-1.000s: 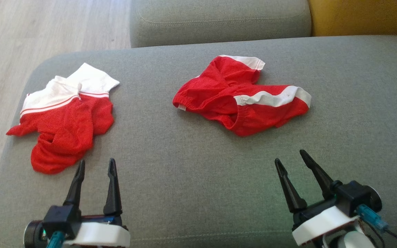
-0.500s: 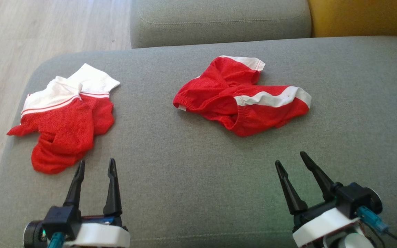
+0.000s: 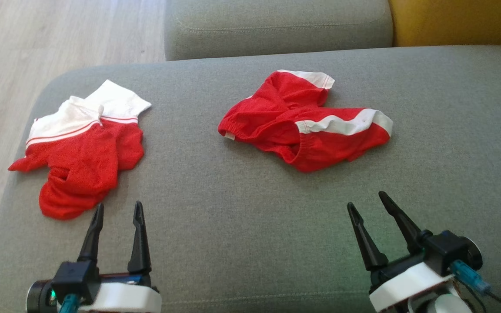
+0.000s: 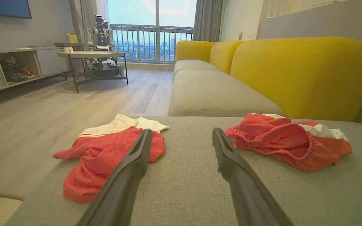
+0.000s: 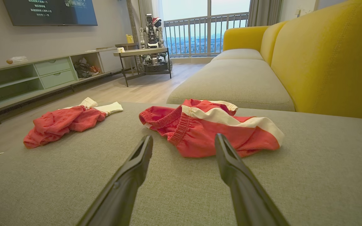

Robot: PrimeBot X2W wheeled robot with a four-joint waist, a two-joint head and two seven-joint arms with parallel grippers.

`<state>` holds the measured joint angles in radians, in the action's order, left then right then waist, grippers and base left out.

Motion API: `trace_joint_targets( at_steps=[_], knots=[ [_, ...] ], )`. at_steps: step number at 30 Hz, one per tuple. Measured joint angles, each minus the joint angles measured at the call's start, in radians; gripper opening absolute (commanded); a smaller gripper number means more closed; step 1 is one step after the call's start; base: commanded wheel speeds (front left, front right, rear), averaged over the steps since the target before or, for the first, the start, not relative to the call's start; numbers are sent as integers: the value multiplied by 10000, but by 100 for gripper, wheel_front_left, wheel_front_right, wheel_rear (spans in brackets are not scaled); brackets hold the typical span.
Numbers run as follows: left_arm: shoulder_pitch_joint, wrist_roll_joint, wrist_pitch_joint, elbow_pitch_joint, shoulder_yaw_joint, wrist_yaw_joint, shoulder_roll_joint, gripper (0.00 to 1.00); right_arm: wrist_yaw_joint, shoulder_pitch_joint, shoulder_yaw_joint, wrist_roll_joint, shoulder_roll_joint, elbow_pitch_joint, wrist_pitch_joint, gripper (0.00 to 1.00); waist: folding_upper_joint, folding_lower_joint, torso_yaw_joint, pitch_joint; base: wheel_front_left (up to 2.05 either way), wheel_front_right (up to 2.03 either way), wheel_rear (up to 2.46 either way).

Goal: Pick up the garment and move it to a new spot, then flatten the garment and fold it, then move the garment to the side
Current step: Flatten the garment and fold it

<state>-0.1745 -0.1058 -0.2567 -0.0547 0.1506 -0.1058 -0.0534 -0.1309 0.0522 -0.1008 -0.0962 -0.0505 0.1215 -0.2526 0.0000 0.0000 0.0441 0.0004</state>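
Grey cushion (image 3: 250, 217), crumpled garment (image 3: 302, 130), perhaps shorts

**Left gripper** (image 3: 118, 204), head view, seven o'clock
- Two long black fingers (image 3: 139, 243), broad at the root and tapering to narrow, rounded tips.
- Black block mount (image 3: 74, 276) at the finger roots.
- White rounded housing (image 3: 124, 301) beneath, with a thin blue strip (image 3: 124, 275) along its upper edge.
- Dark round wrist unit (image 3: 38, 299) at nine o'clock of the housing, carrying a small green light (image 3: 52, 294).
- Teal connector (image 3: 70, 304) at the rear.

**Right gripper** (image 3: 365, 199), head view, five o'clock
- Fingers of the same black, tapered make.
- Black mount block (image 3: 444, 248) and white collar (image 3: 407, 281).
- Teal plug (image 3: 468, 276) with a dark cable (image 3: 500, 299) leading towards four o'clock.
- Dark round disc (image 3: 474, 252) behind the block.

In the wrist views the fingers are matte charcoal.
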Motion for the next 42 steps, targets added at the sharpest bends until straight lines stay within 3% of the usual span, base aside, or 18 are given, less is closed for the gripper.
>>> trace_joint_targets(
  at_steps=[5, 9, 15, 19, 22, 24, 32, 42],
  knots=[
    [12, -33, 0, 50, -63, 19, 0, 100, 0, -8, -21, 0, 0, 0, 0, 100, 0, 0, -111, 75, 0, 0, 0],
    [353, -623, 2, 372, 92, 357, -4, 100, 0, -44, -88, 50, 2, -44, 0, 100, 0, 0, -312, 289, 0, 0, 0],
    [2187, -1168, 27, 1839, 988, 807, 15, 100, 0, -551, -132, 173, 2, -205, 0, 100, 0, 1, -743, 802, 0, 0, 0],
    [3857, -1465, 924, 2972, 1603, 1099, 48, 100, 0, -967, -111, 173, 2, -451, 0, 100, 0, 2, -1158, 1418, 0, 0, 0],
    [4784, -2995, 1588, 3300, 2132, 1664, 63, 100, 0, -1153, -73, 138, 2, -554, 0, 100, 0, 2, -1386, 1823, 0, 0, 0],
    [5320, -3670, 1919, 3522, 2389, 1778, 84, 100, 0, -1262, -42, -81, 2, -637, 0, 100, 0, 2, -1516, 2094, 0, 0, 0],
    [6834, -4604, 2679, 4268, 2725, 1891, 92, 100, 0, -1659, -54, -449, 0, -968, 0, 100, 0, 3, -1940, 2888, 0, 0, 0],
    [7476, -4579, 2991, 4915, 2999, 1942, 82, 100, 0, -1876, -504, -811, 0, -1662, 0, 100, 0, 1, -2510, 3419, 0, 0, 0]
  ],
)
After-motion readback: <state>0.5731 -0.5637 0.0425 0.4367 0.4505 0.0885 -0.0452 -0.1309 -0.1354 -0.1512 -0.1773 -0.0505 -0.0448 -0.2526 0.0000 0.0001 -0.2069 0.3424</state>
